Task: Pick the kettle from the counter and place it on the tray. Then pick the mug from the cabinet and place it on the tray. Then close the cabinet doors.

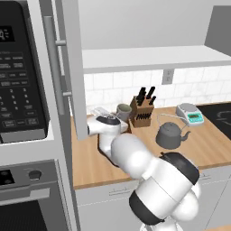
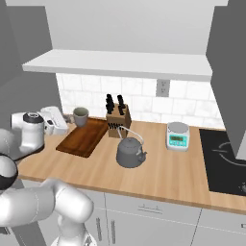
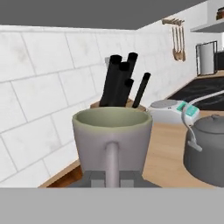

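The mug (image 2: 80,116) was held upright in the air above the tray (image 2: 84,137), close to the tiled backsplash (image 2: 144,103), with the gripper (image 3: 112,177) closed on its side handle; in the hand view the handle ran straight down between the two fingertips (image 3: 95,176), which sat pinched against it. The kettle (image 2: 129,151) rested on the counter (image 2: 158,173) just right of the tray, off its surface, spout toward the right. The knife block (image 2: 117,122) stood behind the tray's right end, and a small white kitchen scale (image 2: 177,136) sat further right, near the black cooktop (image 2: 223,161). The right base view showed the whole tray, the mug held above it and the gap between tray and kettle. In the left base view the arm's white body covered most of the tray, and the mug (image 1: 123,111) showed just left of the knife block; that view alone showed the microwave (image 1: 20,72) and one open cabinet door (image 1: 70,67) with its bar handle. The cabinet (image 2: 120,62) shelf was visible in both base views. The hand view gave the mug's pale inside and the grip.
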